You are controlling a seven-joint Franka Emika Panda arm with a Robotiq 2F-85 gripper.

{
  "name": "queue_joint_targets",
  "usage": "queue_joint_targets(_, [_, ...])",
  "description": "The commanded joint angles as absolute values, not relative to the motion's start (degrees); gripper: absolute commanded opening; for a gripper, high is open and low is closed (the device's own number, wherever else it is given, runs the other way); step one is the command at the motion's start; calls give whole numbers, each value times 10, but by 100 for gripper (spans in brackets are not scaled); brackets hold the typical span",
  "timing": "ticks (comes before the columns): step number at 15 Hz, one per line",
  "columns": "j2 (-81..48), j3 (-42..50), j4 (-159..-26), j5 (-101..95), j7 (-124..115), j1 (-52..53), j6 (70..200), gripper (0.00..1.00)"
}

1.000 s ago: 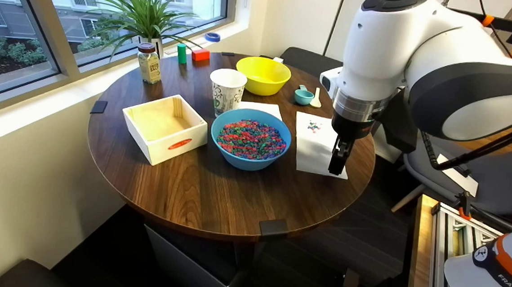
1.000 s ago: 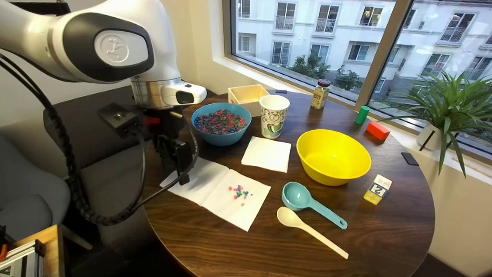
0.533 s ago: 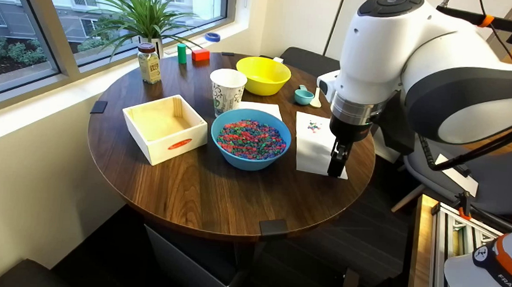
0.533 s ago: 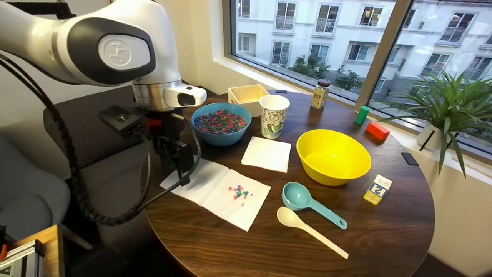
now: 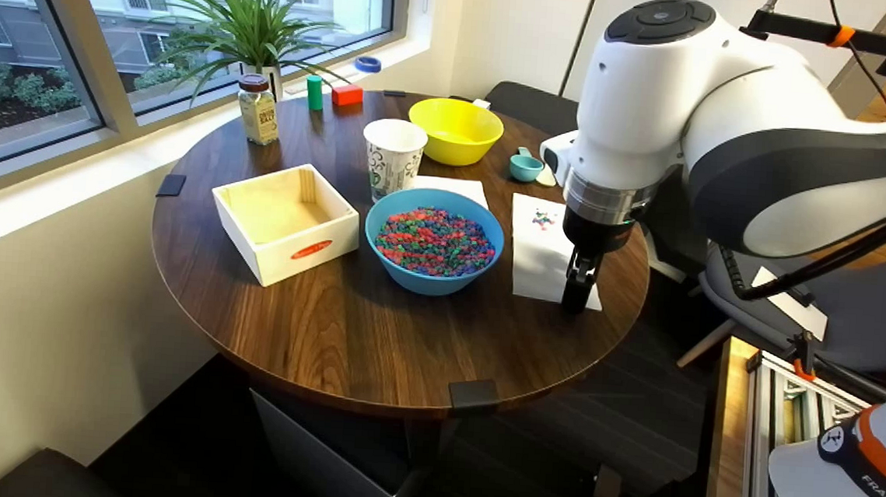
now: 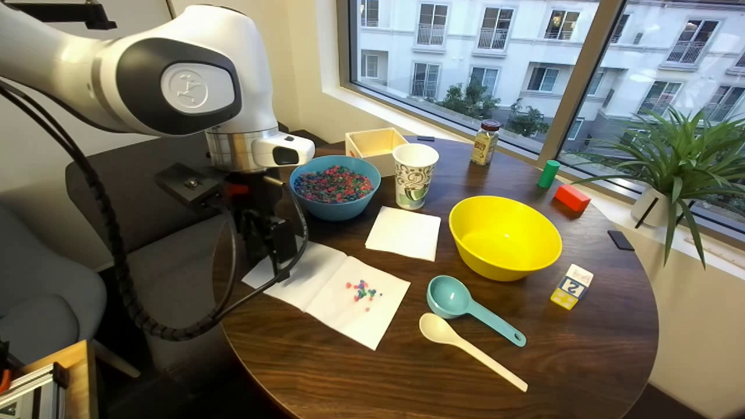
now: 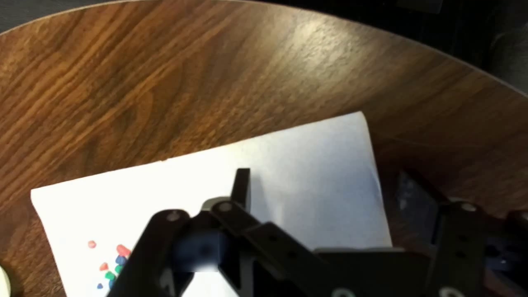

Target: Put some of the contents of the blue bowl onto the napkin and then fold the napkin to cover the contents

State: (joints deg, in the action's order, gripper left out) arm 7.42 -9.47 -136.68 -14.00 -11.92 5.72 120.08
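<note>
The napkin (image 6: 349,320) lies open and flat on the round table, with a crease across its middle; it also shows in the wrist view (image 7: 173,181). A few coloured pieces (image 6: 362,290) lie on one half. The blue bowl (image 5: 431,283) holds the heap of contents (image 5: 436,240). My gripper (image 7: 328,187) is open and empty, pointing down over the napkin's other half. In the wrist view one finger is over the napkin and the other is past its short edge, over bare wood. Whether the fingertips touch the table I cannot tell.
A second, folded white napkin (image 6: 403,233) lies between the blue bowl and the yellow bowl (image 6: 505,238). A paper cup (image 6: 414,174), white tray (image 5: 285,226), teal scoop (image 6: 451,297), cream spoon (image 6: 439,330) and letter blocks (image 6: 572,286) stand around. The table edge (image 7: 350,21) is near the gripper.
My gripper has moved down, close to the napkin's end, and slightly toward the blue bowl's side in an exterior view. It stays open. The napkin and pieces have not moved.
</note>
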Motion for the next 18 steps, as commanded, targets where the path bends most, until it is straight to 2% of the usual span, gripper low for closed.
queue_joint_targets(1, [65,-93,-1362,-138,-112,64,1209,56])
queue_joint_targets(6, [64,-93,-1358,-140,-113,67,1209,17])
queue_joint_targets(9, [63,-92,-1357,-140,-113,67,1209,0])
queue_joint_targets(18, [75,-88,-1352,-137,-108,65,1207,0])
